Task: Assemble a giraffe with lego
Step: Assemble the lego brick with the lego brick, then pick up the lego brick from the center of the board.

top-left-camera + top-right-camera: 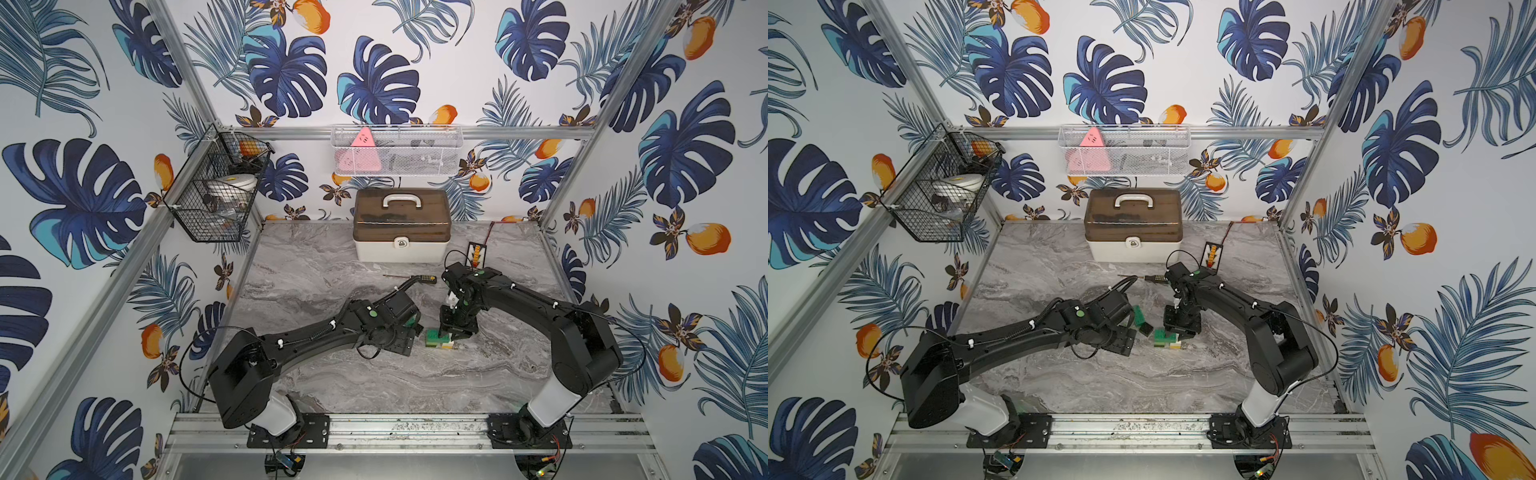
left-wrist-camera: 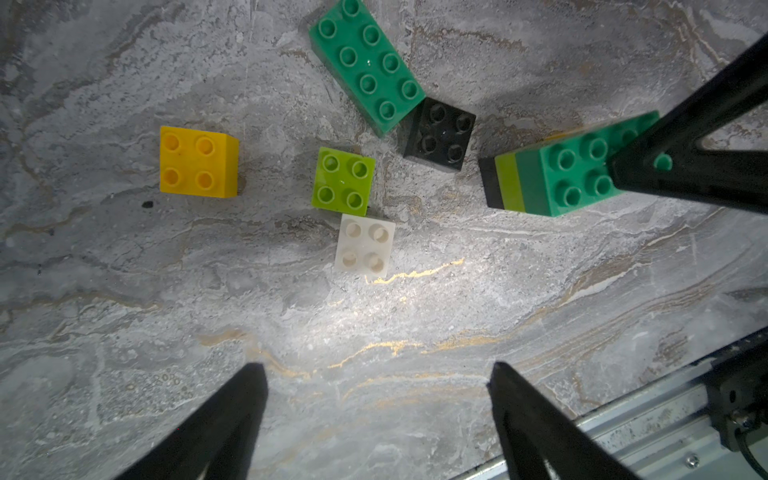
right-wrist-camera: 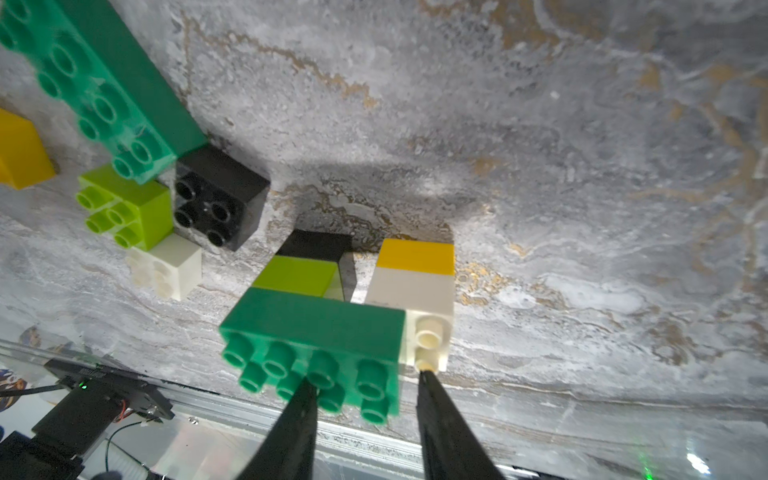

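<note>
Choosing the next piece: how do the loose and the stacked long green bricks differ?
The loose long green studded brick lies on the marble table; the stacked long green brick sits on lime and black bricks. The loose one lies uncovered; the right gripper is over the stacked one. Both have eight studs.

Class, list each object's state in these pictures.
giraffe, partly built
long green brick, loose, studs up
black brick, loose, studs up
lime brick, loose, studs up
white brick, loose, studs up
yellow brick, loose, studs up
left gripper, open, empty
right gripper, slightly open over giraffe
toolbox, shut
</note>
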`<state>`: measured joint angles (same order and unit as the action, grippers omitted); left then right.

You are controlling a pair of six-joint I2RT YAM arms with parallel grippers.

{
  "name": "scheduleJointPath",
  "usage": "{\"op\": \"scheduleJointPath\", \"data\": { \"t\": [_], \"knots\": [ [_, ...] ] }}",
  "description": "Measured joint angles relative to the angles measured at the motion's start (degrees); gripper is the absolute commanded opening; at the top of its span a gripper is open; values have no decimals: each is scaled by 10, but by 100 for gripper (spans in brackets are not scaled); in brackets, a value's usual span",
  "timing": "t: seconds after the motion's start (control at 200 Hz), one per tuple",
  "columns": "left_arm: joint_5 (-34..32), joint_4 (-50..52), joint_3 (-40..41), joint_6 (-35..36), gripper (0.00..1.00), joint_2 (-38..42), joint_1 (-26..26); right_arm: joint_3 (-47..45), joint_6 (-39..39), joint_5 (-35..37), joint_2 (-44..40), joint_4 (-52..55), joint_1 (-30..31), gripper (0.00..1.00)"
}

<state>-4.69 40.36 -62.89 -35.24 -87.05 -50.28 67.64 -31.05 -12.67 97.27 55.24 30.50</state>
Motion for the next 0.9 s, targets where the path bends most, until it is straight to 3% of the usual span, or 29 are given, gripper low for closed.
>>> {"op": "scheduleJointPath", "data": {
  "t": [0.125,0.345,0.695,0.901],
  "knots": [
    [0,3,-6,5,90,2,1,26,-5,43,0,20,-2,70],
    [7,21,-16,23,90,-2,41,52,-11,58,-44,30,-1,74],
    [18,25,-41,73,89,-139,45,-49,-30,47,-104,24,-7,81],
    [11,10,-52,88,78,-188,45,-53,-24,45,-126,20,-48,81]
  ]
}}
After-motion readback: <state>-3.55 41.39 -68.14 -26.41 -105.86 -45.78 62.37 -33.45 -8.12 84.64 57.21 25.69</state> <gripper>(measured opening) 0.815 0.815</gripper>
